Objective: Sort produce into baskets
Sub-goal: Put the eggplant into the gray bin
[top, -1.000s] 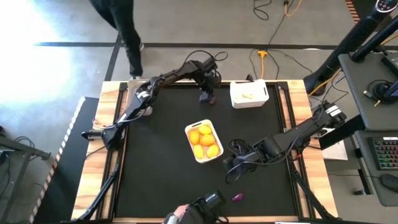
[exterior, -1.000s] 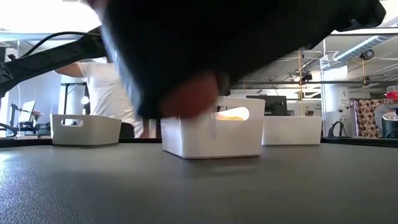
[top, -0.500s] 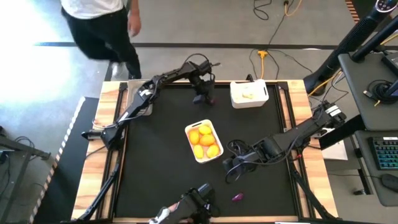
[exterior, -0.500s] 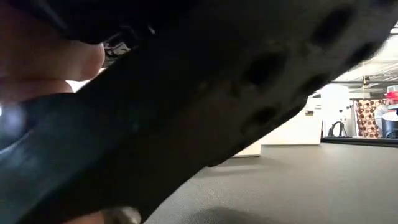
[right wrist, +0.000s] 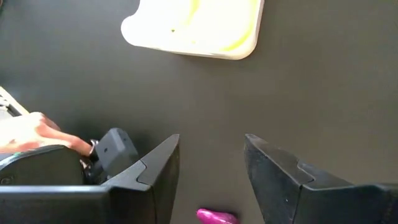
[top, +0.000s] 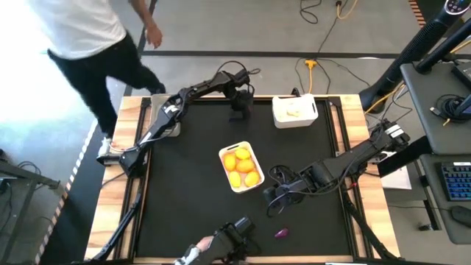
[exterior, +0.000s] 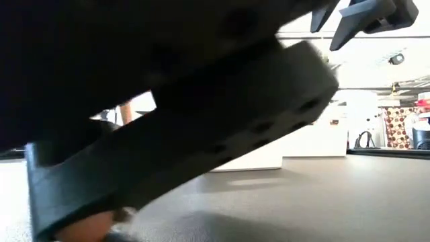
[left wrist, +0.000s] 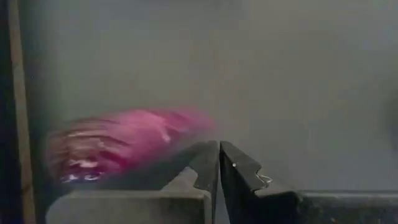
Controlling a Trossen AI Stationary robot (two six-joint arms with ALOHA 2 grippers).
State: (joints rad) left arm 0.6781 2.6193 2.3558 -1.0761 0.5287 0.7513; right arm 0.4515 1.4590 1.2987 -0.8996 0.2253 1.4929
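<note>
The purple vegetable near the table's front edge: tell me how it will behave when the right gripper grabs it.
The purple vegetable looks small, glossy and elongated, so it is probably light and may slip or roll sideways when nudged. The right gripper, open and empty, hovers apart from it.

Grey floor (top: 221, 29), yellow cable (top: 313, 66), desk with keyboard (top: 458, 180).

A person (top: 81, 44) in a white top and dark trousers is standing on the grey floor (top: 243, 26) just off the far left corner of the bench (top: 353, 110). A yellow cable (top: 313, 70) is trailing over the floor beyond the far edge. At the near edge, a dark boxy device (top: 234, 234), possibly a camera, is sitting with someone's fingers (right wrist: 28, 132) touching it. A desk with a keyboard (top: 458, 180) is standing beside the right edge.
</note>
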